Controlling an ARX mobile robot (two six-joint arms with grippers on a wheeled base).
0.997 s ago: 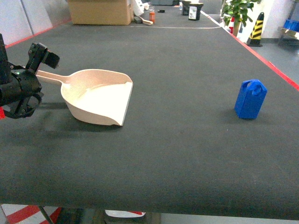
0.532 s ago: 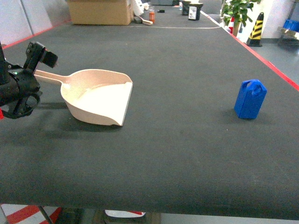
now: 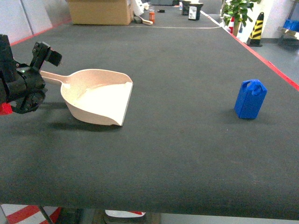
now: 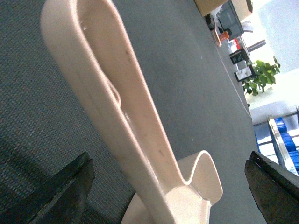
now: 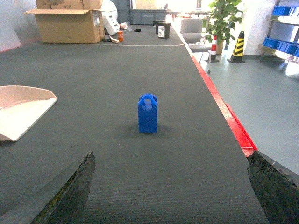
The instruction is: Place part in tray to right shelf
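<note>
The cream-beige tray [image 3: 100,98] lies on the dark table at the left, with its long handle [image 3: 51,76] pointing left. My left gripper [image 3: 39,74] is at the handle's end. In the left wrist view the handle [image 4: 126,121] runs between the wide-apart fingers without touching them, so this gripper [image 4: 168,189] is open. The blue part [image 3: 250,99] stands upright at the right, far from the tray. In the right wrist view the part [image 5: 147,113] is well ahead of my open, empty right gripper [image 5: 170,196]. The right shelf is in view.
A red strip [image 3: 273,67] marks the table's right edge, with floor beyond. A cardboard box [image 3: 100,11] stands at the far end. A striped cone [image 3: 256,28], a plant [image 3: 238,11] and a rack with blue crates [image 5: 282,28] are off to the right.
My left gripper has shifted a little right, closer along the tray's handle. The tray and the part have not moved.
</note>
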